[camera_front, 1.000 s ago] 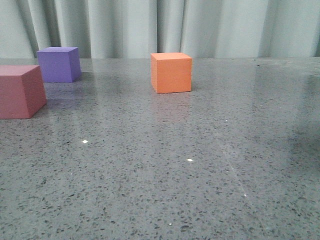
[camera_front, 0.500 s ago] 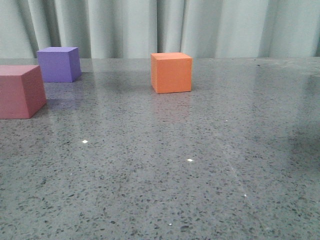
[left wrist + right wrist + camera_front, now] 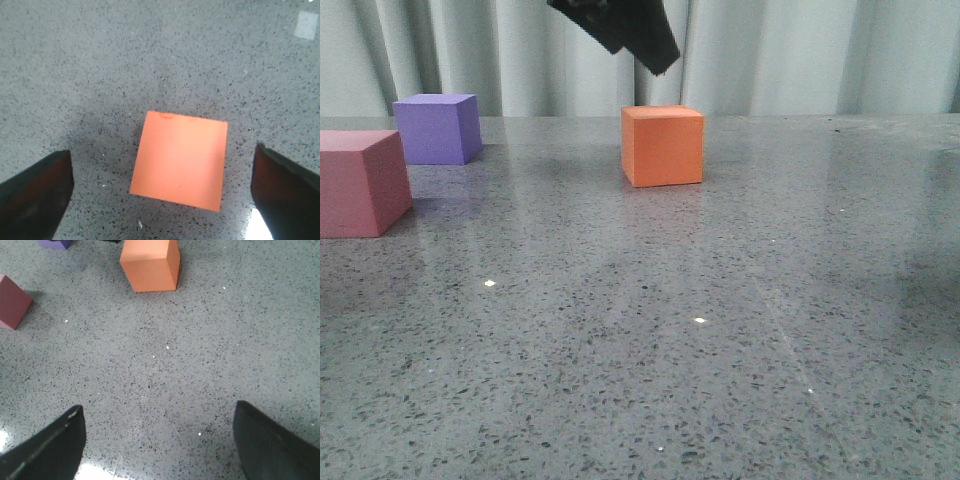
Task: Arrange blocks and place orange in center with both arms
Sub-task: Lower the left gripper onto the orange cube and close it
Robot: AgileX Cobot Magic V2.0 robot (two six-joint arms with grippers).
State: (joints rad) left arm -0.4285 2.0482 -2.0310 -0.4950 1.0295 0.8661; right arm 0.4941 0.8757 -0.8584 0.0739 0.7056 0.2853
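Note:
The orange (image 3: 662, 146) cube stands near the middle of the table, toward the back. A dark part of my left gripper (image 3: 620, 30) hangs just above it and slightly to its left. In the left wrist view the orange (image 3: 180, 159) lies below my left gripper (image 3: 162, 150), whose fingers are open wide on either side and apart from it. The purple block (image 3: 438, 128) sits at the back left, the pinkish-red block (image 3: 360, 183) in front of it at the left edge. My right gripper (image 3: 159, 407) is open over bare table, with the orange (image 3: 150, 265) well ahead of it.
The speckled grey table (image 3: 720, 330) stretches to the front and right. A pale curtain (image 3: 770, 55) closes off the back edge. In the right wrist view the pinkish-red block (image 3: 12, 302) and a corner of the purple block (image 3: 54, 243) show.
My left gripper has come into the front view from the top and now hangs over the orange cube. The three blocks have not moved.

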